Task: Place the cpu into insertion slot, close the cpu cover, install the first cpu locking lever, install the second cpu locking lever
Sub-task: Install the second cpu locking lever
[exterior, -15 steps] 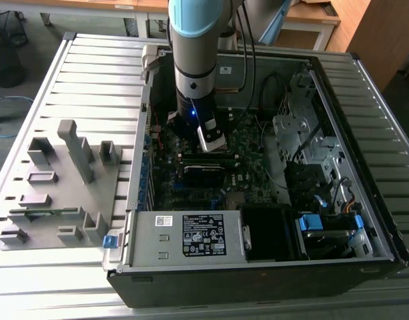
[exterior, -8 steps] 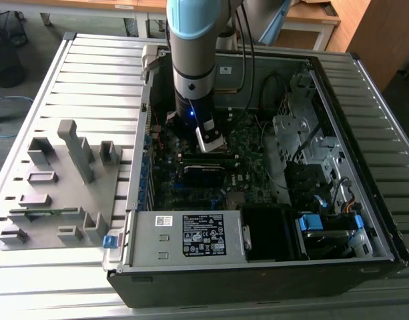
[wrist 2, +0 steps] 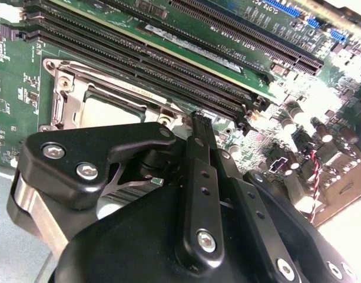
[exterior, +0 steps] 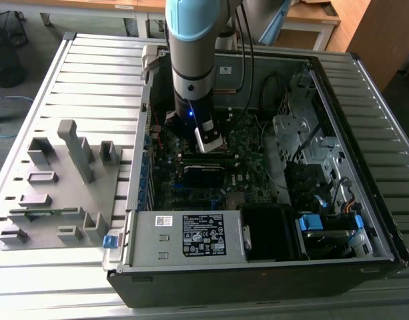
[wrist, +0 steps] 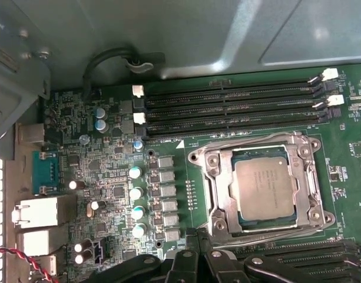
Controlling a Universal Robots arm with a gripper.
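Observation:
The cpu (wrist: 265,187) lies flat in its socket on the green motherboard (wrist: 115,177), its dull silver top showing through the window of the cpu cover (wrist: 313,177), which lies down around it. Thin wire levers run along two sides of the socket (wrist: 251,140) (wrist: 268,234). In the second wrist view the cpu (wrist 2: 109,109) and cover (wrist 2: 68,100) sit just beyond my black gripper (wrist 2: 199,121). Its fingers are drawn together with nothing between them, tips at the socket's corner. The exterior view has the gripper (exterior: 214,148) low over the board inside the case.
Black memory slots (wrist: 227,109) run beside the socket, with capacitors (wrist: 135,191) and rear ports (wrist: 42,212) close by. The open case (exterior: 257,280) holds a power supply (exterior: 191,237) and drive bays (exterior: 311,167). A grey fixture tray (exterior: 57,187) stands at the exterior view's left.

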